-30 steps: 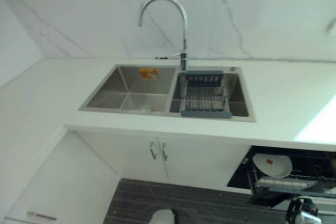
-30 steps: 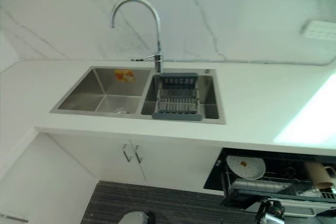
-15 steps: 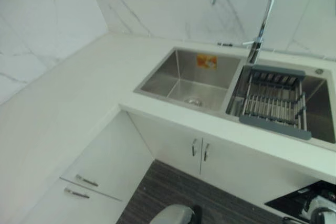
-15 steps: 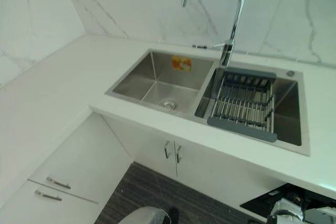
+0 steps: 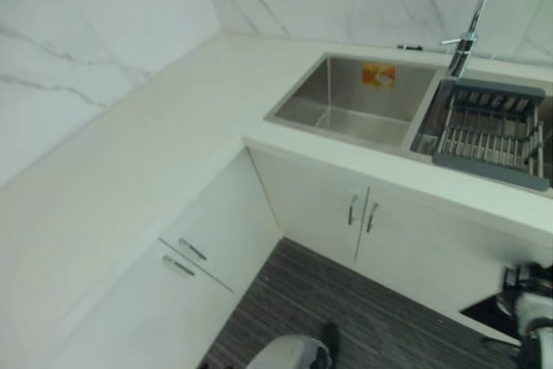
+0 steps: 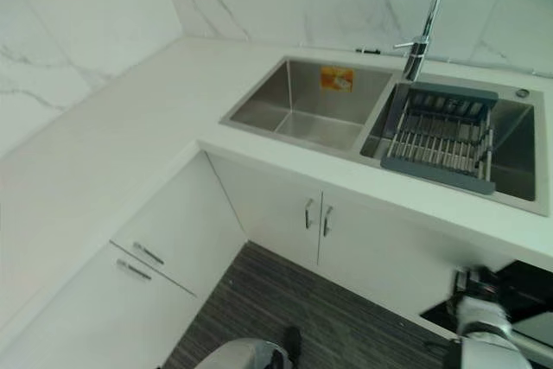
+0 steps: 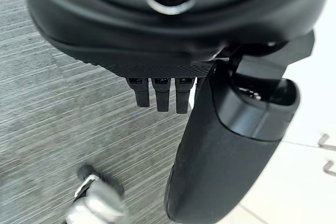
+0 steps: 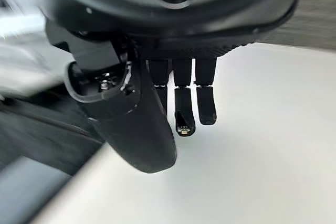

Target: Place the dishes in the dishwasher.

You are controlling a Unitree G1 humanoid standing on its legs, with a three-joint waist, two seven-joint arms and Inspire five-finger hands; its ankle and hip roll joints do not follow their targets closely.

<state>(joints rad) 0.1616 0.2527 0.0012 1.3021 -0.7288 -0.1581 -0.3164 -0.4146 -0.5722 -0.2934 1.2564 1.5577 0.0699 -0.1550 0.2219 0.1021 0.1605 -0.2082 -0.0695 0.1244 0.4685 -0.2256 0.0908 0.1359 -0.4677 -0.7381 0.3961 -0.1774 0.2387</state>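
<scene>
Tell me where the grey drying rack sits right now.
In the head views, the grey drying rack sits across the right basin of the sink, just below the tap, on the view's right.

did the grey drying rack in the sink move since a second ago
No. The drying rack sits across the right basin just below the faucet, as before. The whole picture has shifted, so the camera turned, not the rack.

Rack (image 6: 441,137) in sink's (image 6: 298,118) right basin, faucet (image 6: 423,41) behind, cabinets (image 6: 315,222) below
</scene>
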